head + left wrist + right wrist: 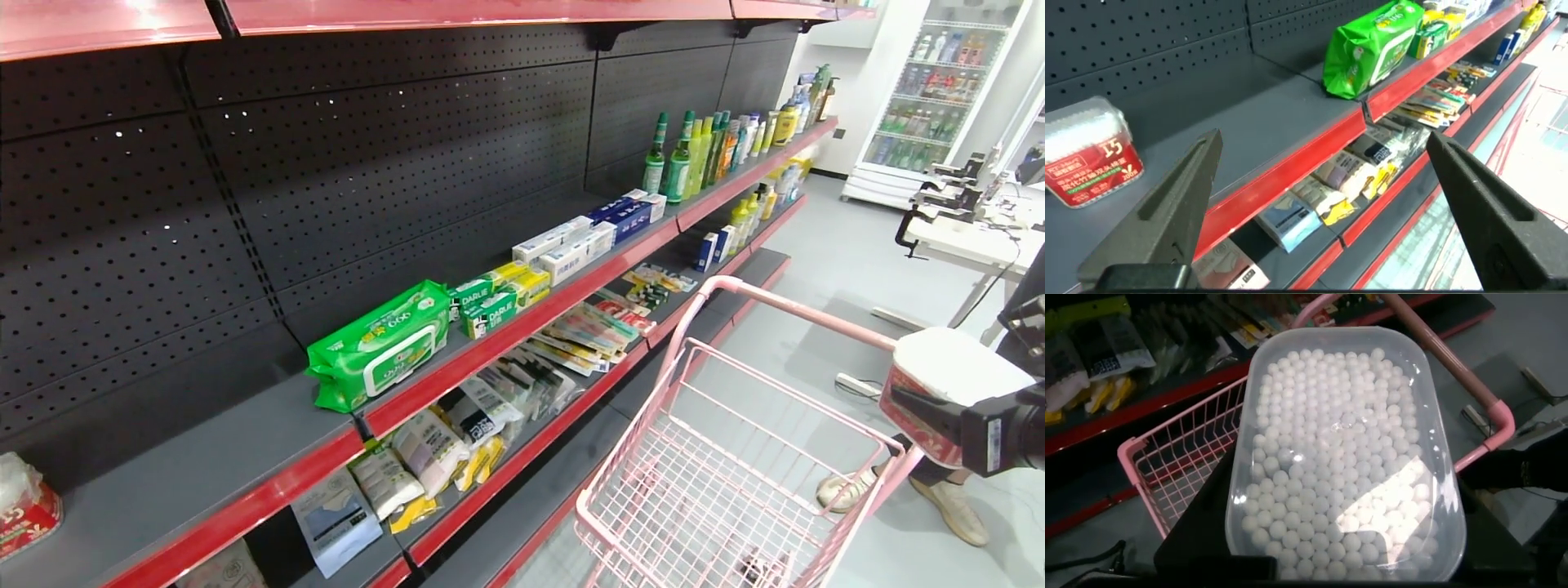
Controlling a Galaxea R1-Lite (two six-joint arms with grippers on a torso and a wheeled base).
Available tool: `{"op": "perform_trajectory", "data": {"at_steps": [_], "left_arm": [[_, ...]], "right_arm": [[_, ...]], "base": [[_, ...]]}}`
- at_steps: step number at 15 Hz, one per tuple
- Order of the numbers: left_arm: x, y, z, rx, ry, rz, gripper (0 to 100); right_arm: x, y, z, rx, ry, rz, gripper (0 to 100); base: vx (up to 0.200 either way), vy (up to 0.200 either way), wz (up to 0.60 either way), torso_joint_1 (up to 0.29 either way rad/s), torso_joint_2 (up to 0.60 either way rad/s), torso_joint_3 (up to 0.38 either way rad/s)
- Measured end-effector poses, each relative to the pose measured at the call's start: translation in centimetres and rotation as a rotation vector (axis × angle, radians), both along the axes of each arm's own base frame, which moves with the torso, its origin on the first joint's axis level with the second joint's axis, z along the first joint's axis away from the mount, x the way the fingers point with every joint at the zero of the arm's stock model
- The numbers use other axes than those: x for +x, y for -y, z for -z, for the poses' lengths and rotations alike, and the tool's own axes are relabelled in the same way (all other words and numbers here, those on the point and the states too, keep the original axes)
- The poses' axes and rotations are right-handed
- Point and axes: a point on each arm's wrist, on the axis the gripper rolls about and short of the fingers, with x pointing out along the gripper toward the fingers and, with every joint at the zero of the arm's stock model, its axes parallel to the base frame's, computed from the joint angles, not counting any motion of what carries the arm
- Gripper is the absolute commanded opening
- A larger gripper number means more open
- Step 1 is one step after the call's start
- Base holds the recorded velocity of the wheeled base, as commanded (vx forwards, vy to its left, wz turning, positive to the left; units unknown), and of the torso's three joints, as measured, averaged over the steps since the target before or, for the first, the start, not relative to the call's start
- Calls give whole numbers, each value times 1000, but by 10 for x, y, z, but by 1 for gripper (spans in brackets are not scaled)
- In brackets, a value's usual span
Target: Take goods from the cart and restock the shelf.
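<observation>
A clear tub of cotton swabs [947,367] with a red label hangs above the far right corner of the pink cart [735,457], and my right gripper [939,416] is shut on it. From the right wrist the tub [1343,449] shows its lid, packed with white swab tips, over the cart's rim [1167,441]. A second such tub [24,506] stands at the left end of the grey shelf board [204,457]. My left gripper [1323,220] is open and holds nothing, just in front of that shelf board [1249,106], with the tub [1090,155] beyond one finger.
A green wet-wipes pack [380,343] lies on the same shelf, then toothpaste boxes [563,245] and bottles [694,155] further right. Packs lie on the lower shelf. A drinks fridge [931,98] and a white table [971,237] stand beyond the cart.
</observation>
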Motion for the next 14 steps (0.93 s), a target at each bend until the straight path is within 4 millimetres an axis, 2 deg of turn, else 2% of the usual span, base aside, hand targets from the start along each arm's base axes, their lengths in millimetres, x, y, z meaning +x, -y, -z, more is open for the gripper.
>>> {"op": "perform_trajectory", "data": {"at_steps": [14], "left_arm": [[0, 0, 0, 0, 0, 0, 100]], "right_arm": [[9, -2, -8, -22, 23, -21, 0]], "base": [[0, 0, 600, 3, 1, 2]]}}
